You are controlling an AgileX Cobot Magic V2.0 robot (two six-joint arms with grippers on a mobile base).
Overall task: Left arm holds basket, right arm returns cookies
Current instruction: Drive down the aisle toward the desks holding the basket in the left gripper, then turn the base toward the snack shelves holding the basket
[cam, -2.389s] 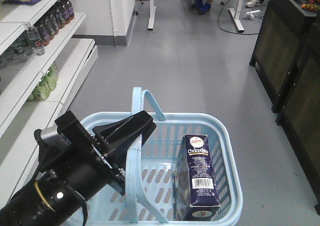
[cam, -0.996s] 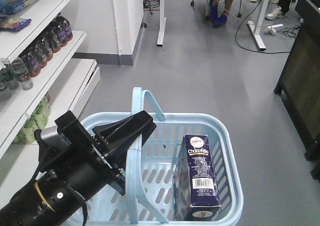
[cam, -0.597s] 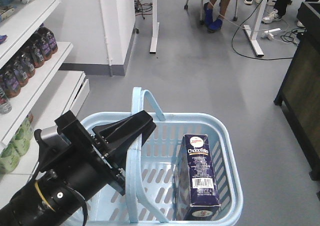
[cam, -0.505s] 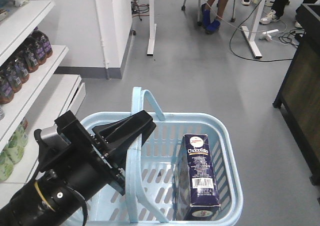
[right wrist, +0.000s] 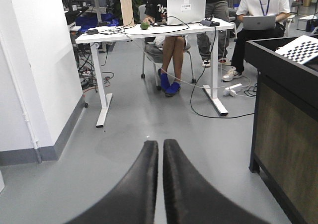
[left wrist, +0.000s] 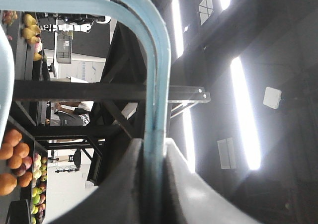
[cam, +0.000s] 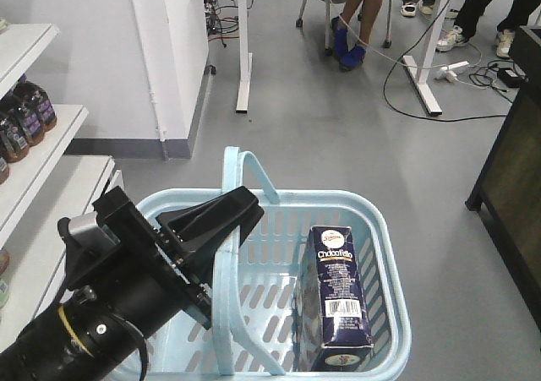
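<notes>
Slippage at the handle is the main worry: the basket point(cam: 385, 254) hangs from one hoop handle point(cam: 223, 313) pinched by the left end effector point(cam: 239, 210). The wrist view shows that blue bar running between its two dark fingers point(left wrist: 119, 194), so any loosening or swing could, I judge, let the load tip or drop. The cookies point(cam: 338, 296) carton sits inside the basket at its right-hand side, close against the wall with the barcode label facing up; a jolt might topple it and make it harder to pick. The right end effector point(right wrist: 160, 147) has its fingers pressed together on nothing, pointing out over the grey floor point(right wrist: 129, 119), so it must open before reaching in or it would likely knock the box. The second handle point(cam: 264, 182), raised over the basket, could also obstruct a reach from above. Left arm point(cam: 93, 313) stretches diagonally from lower left, wedge tip aimed up and right over the near rim, with a shelf of bottles point(cam: 25, 115) to its left.
</notes>
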